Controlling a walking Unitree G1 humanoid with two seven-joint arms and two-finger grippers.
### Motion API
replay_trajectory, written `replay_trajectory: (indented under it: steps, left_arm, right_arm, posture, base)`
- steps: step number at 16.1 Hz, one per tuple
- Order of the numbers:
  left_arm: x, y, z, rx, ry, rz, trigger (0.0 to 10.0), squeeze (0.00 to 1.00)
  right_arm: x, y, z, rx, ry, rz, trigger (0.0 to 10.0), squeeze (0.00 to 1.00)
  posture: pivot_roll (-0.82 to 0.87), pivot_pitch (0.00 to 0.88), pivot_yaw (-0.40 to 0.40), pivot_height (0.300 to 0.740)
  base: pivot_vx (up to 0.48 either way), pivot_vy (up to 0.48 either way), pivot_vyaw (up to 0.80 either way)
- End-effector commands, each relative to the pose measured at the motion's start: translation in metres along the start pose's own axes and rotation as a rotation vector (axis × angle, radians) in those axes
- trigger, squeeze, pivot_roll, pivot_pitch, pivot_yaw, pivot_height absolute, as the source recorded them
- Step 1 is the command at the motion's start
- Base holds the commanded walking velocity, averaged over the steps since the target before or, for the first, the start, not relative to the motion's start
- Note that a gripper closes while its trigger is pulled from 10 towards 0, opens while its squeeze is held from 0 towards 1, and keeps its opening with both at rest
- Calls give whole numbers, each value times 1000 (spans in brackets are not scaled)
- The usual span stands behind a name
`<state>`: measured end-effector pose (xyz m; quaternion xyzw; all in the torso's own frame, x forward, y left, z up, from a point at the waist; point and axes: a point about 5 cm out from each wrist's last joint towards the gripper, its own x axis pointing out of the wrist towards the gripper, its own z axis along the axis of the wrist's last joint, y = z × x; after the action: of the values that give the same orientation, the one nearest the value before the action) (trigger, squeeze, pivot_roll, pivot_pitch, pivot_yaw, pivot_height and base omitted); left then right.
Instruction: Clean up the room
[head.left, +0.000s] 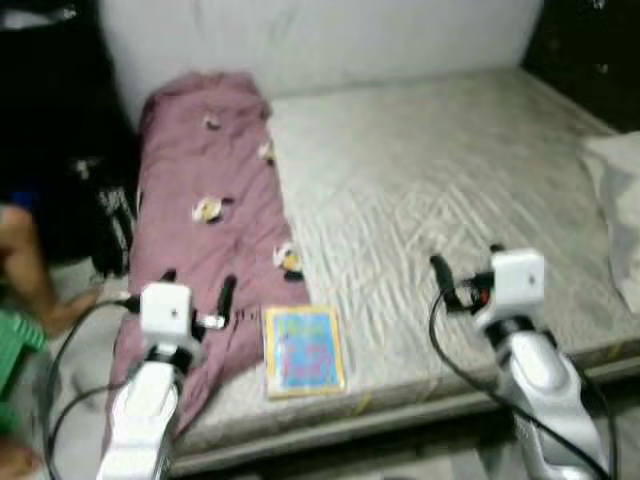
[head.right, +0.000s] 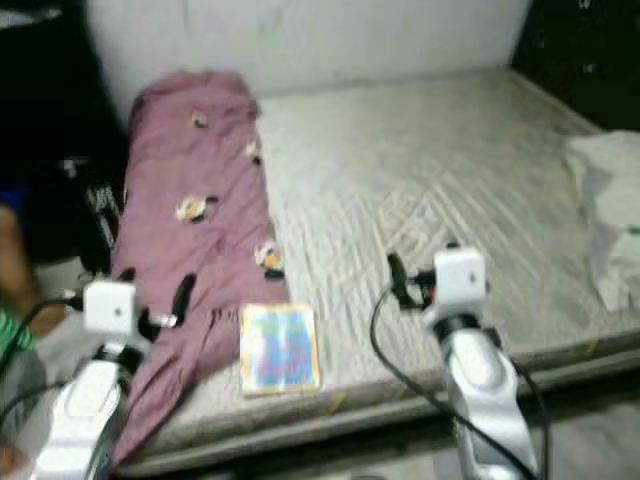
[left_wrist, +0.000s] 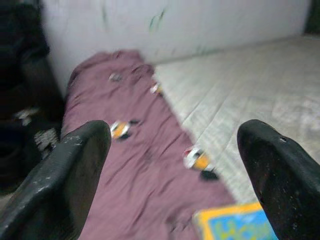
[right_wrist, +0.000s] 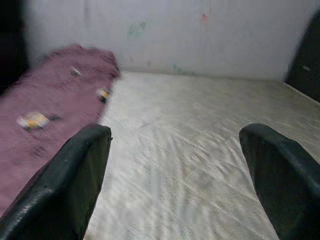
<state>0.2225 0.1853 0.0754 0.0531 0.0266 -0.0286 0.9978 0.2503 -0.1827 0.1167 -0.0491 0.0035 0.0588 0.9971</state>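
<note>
A mauve blanket (head.left: 205, 210) with small animal prints lies along the left side of a bare grey mattress (head.left: 440, 180), one end hanging over the front edge. A yellow and blue book (head.left: 303, 350) rests flat near the front edge, beside the blanket. My left gripper (head.left: 198, 283) hovers open over the blanket's near end, just left of the book (left_wrist: 237, 225). My right gripper (head.left: 466, 258) is open above the bare mattress (right_wrist: 200, 165) toward the front right, with nothing between its fingers.
A white cloth (head.left: 620, 200) lies at the mattress's right edge. A white wall (head.left: 320, 40) backs the bed. Dark bags (head.left: 60, 150) stand left of the bed, where a person's leg (head.left: 25, 270) and a green stool (head.left: 15, 345) show.
</note>
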Motion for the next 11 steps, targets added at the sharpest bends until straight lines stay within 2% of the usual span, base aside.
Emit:
replay_trajectory:
  steps: [1,4,6,8,11]
  left_arm:
    - [-4,8,-6,21,32,22,10000,0]
    - [-4,8,-7,23,34,23,10000,0]
    - [-4,7,-6,24,33,24,10000,0]
    - [-4,8,-7,25,33,23,10000,0]
    - [-4,8,-7,25,34,19,10000,0]
  right_arm:
    - [1,7,5,5,-21,24,10000,0]
    - [2,7,6,-4,-24,31,10000,0]
    - [2,7,6,-5,-27,36,10000,0]
    - [2,8,6,-5,-26,37,10000,0]
    - [1,8,5,-6,-23,36,10000,0]
  posture:
    - [-82,0,17,740]
    - [-80,0,15,740]
    - [-79,0,15,740]
    - [-78,0,15,740]
    - [-80,0,20,740]
  base:
    - [0,-292,0]
    - [0,-329,0]
    - [0,-392,431]
    - [0,-426,800]
    - [0,-424,0]
